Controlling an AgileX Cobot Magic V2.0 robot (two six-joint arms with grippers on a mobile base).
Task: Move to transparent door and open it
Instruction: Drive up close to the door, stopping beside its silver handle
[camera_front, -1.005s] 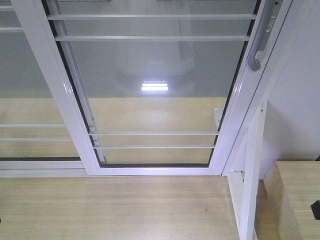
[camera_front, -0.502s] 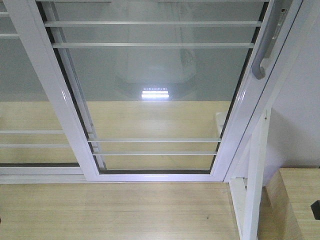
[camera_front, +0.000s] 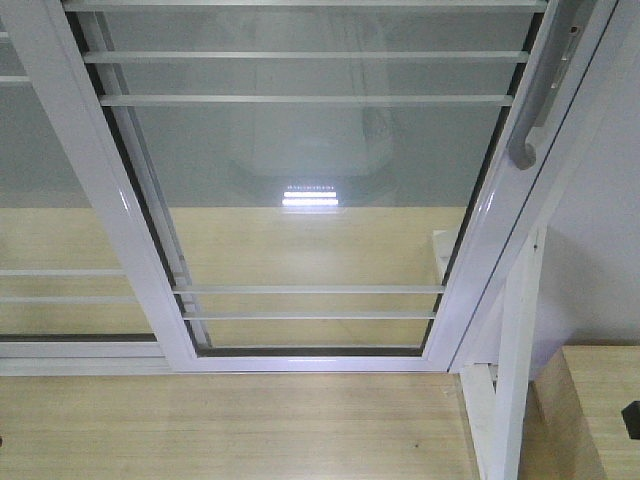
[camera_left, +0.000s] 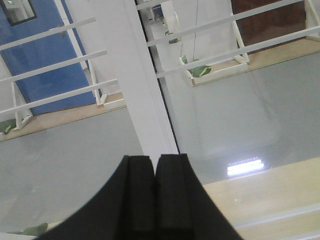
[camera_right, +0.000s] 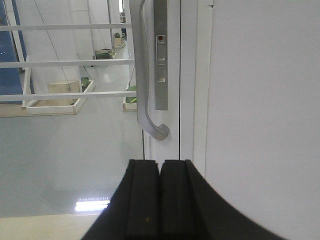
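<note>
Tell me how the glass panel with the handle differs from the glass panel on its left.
The transparent door carries a curved grey pull handle and a lock plate on its right stile; the left panel shows neither. The door fills the front view; the left panel is cut off at the picture's edge. Both have white frames, clear glass and thin white horizontal bars.

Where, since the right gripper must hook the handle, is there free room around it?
Left of the handle, the space before the bare glass is open below the lowest bar. It is tight in the slit between the handle and the lock plate, and the wall crowds the right.
</note>
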